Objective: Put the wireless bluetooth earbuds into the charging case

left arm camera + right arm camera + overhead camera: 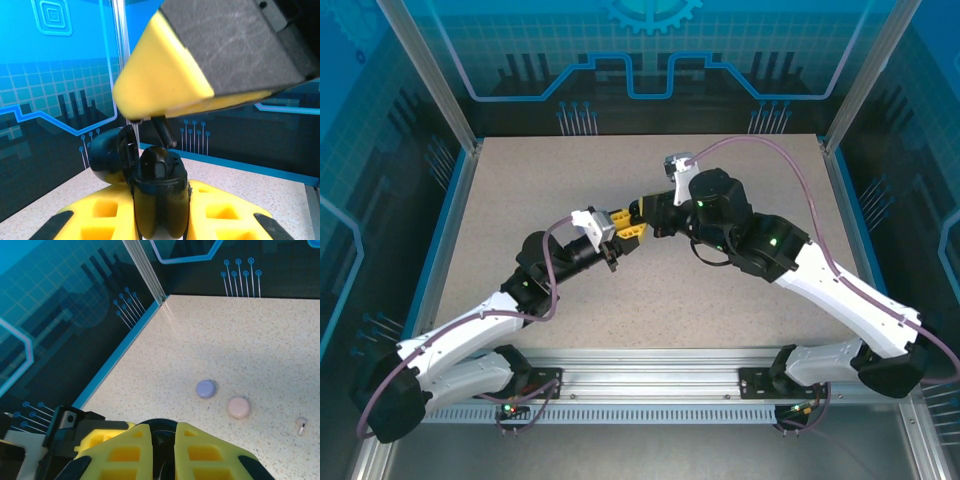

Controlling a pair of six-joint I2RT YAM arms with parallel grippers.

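My left gripper (618,232) is shut on a black charging case (159,195), held upright above the table's middle with its lid (106,154) swung open to the left. My right gripper (652,195) meets it from above and has a black earbud between its part-open fingers. The earbud's stem (164,131) pokes down from between the yellow fingers (165,80), just over the case's open top. In the right wrist view the dark case shows between the yellow fingers (135,450). A small pale earbud (301,425) lies on the table.
A closed lavender case (205,388) and a closed pink case (239,407) lie side by side on the speckled table. Blue enclosure walls (75,315) stand round the table's edges.
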